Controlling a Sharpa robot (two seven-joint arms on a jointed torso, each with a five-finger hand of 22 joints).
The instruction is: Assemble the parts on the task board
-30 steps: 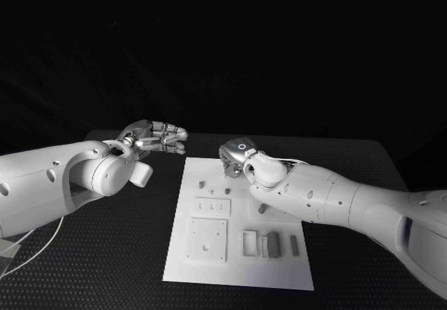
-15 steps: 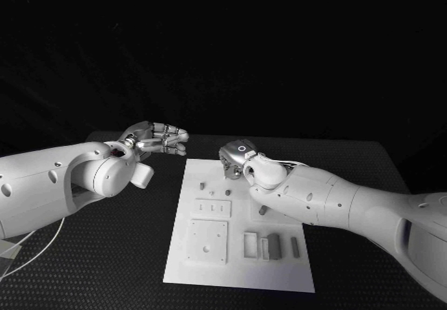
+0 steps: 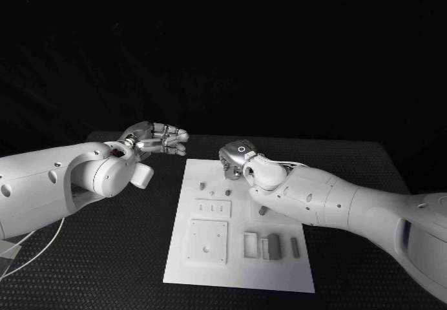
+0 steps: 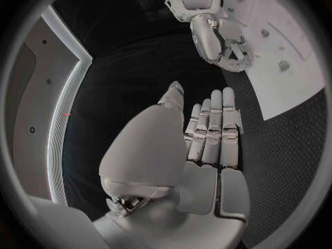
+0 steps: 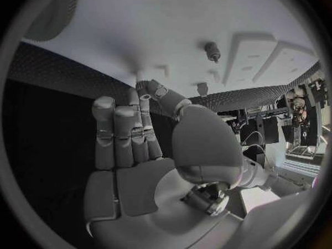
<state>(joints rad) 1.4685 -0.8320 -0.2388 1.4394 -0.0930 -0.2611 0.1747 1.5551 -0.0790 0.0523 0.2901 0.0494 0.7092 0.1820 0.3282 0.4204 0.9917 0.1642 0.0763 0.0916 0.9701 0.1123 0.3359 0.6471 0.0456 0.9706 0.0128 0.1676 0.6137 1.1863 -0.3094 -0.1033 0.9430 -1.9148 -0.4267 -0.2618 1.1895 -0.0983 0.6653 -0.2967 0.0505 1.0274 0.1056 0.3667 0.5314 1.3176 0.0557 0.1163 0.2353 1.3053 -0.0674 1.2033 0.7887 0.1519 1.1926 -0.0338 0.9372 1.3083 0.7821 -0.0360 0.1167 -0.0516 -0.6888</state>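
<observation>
Head view: the silver left hand [image 3: 158, 138] floats over the black table [image 3: 121, 213], fingers straight, holding nothing. The silver right hand [image 3: 233, 161] hangs over the flat white task board [image 3: 280, 271], fingers curled, gripping a small part.

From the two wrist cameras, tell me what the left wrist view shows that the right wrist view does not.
Left wrist view alone: the left hand, fingers straight and together, empty, over the black table, and beyond it the right hand seen from outside, curled above the board's edge.

Right wrist view alone: the right hand's own palm, a small part pinched at its fingertips, and raised blocks on the board.

Both: the white task board and small parts standing on it.
</observation>
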